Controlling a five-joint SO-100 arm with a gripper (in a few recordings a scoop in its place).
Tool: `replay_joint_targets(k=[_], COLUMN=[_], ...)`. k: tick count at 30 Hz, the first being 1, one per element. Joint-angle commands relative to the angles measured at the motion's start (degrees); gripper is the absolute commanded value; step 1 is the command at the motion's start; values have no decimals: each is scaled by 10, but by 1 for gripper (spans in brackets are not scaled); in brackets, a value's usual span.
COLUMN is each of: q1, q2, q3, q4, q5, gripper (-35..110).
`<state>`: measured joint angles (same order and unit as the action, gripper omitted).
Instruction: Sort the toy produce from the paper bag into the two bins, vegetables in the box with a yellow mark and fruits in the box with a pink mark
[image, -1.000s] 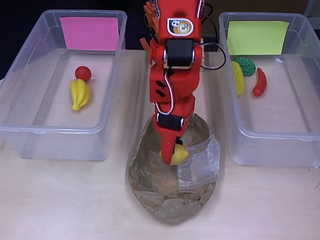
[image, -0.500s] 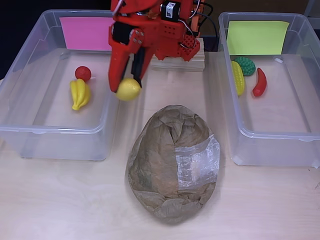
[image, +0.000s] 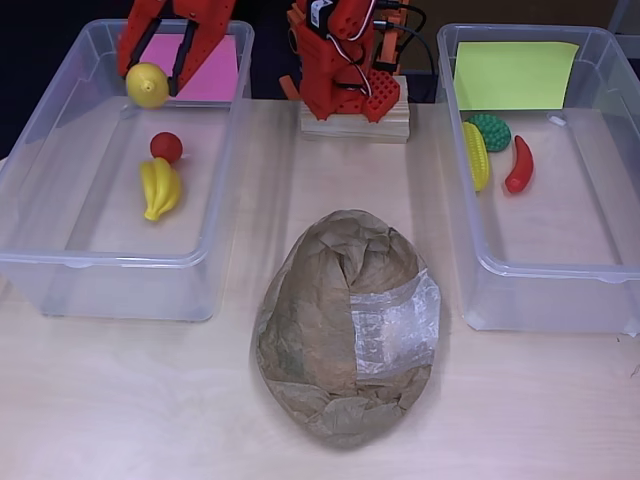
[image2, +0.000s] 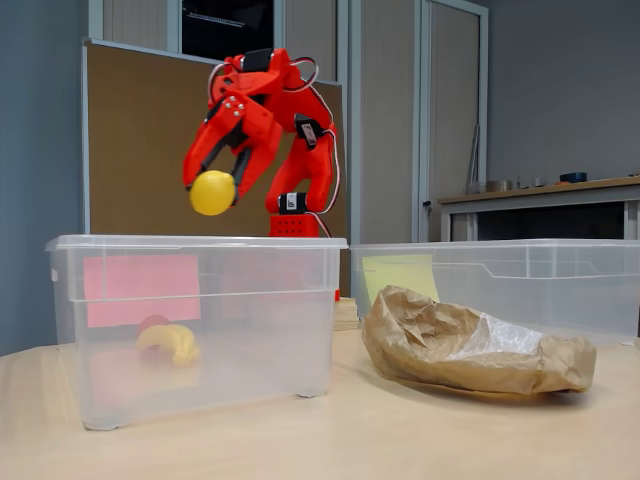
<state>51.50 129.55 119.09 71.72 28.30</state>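
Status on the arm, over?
Pincer shut on lemon. Held above pink-mark bin, not released. Path down clear.

Clear plastic bins (image: 120, 270) — crumpled paper bag (image: 345, 330)

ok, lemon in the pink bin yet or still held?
Held. The end effector grips the lemon above the pink-marked bin's rim.

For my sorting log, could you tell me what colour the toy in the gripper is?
Yellow; the toy held in the gripper shows best in the fixed view.
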Motion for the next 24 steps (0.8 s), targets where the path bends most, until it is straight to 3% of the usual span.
replay_joint_targets(k=[1,12,24], q1=[91,259,265], q2=[23,40,-35], q3=[16,120,163], q4=[2,-64,-133], q5=[11,62,179], gripper=[12,17,34])
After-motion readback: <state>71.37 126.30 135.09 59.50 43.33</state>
